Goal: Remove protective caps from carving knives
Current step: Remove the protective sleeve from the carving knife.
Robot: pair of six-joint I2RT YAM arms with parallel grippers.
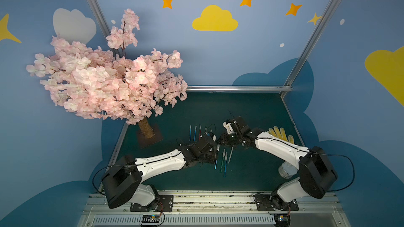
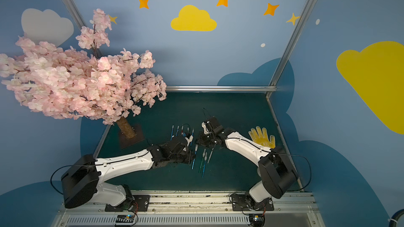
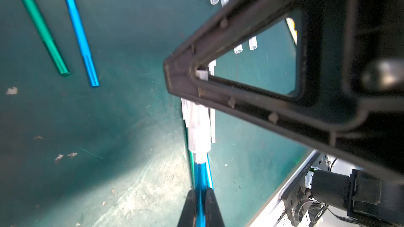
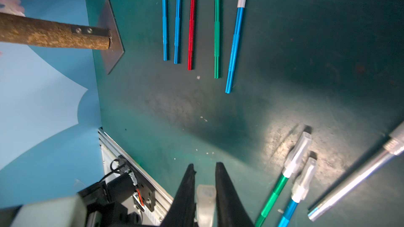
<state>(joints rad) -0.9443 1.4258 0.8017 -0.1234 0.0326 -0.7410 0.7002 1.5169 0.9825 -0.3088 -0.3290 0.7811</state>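
L arm [image 1: 159, 164] reaches in from 8 o'clock, left gripper [image 3: 200, 193] clamped on blue carving knife [image 3: 200, 177] by its handle, mid mat [image 1: 251, 110]. R arm [image 1: 282, 147] angles in from 3 o'clock, right gripper [image 4: 205, 171] pinched on protective cap [image 4: 205, 195] at knife's 12 o'clock end.

Top views dim, edges warped; wrist views blurred up close, glare patch on mat [image 4: 279, 136].

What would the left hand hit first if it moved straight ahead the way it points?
The right hand, close ahead, clamped on the protective cap of the blue knife that the left hand holds. Nothing else seems to lie between, though depth is unclear.
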